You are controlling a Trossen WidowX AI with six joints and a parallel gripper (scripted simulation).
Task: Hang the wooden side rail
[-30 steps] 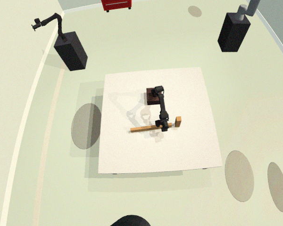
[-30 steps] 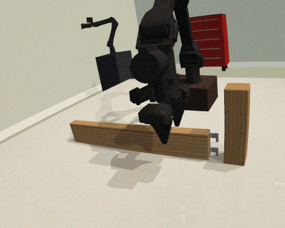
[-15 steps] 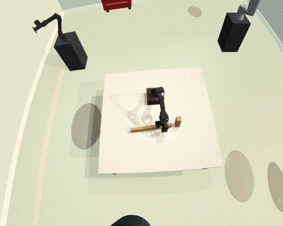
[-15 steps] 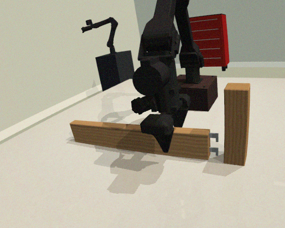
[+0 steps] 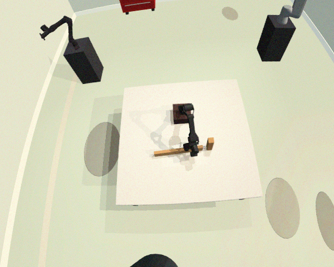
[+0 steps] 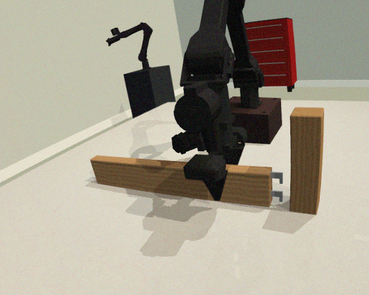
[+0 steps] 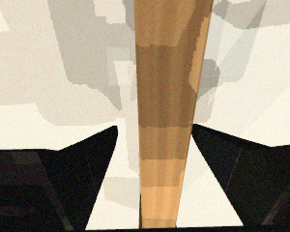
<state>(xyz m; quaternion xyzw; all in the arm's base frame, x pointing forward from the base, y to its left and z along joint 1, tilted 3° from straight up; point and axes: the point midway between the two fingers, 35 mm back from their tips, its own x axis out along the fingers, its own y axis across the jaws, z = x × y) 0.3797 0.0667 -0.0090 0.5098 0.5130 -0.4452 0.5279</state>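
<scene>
Pale table (image 5: 150,183) (image 6: 67,241) (image 7: 10,130) beneath wooden side rail (image 5: 167,152) (image 6: 130,173) (image 7: 161,97)

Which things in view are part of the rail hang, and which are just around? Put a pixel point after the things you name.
Part of the job:
- wooden rail (image 5: 164,152) (image 6: 136,174) (image 7: 161,97)
- its two steel hooks (image 6: 278,176)
- headboard post (image 5: 210,143) (image 6: 305,165)
- fingers (image 6: 218,190), astride the rail
- table (image 5: 161,183) (image 6: 83,247)

Just around:
- red drawer cabinet (image 5: 138,5) (image 6: 270,50)
- second black arm (image 5: 56,25) (image 6: 144,41) on its dark pedestal (image 5: 101,69) (image 6: 140,91)
- grey arm (image 5: 298,8) on a dark block (image 5: 273,43)

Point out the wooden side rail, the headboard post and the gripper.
Wooden side rail (image 5: 167,152) (image 6: 127,175) (image 7: 160,101): top, exterior, wrist; long body.
Headboard post (image 5: 210,143) (image 6: 305,161): top, exterior; wooden face.
Gripper (image 7: 154,129): wrist; midway between fingertips.
</scene>
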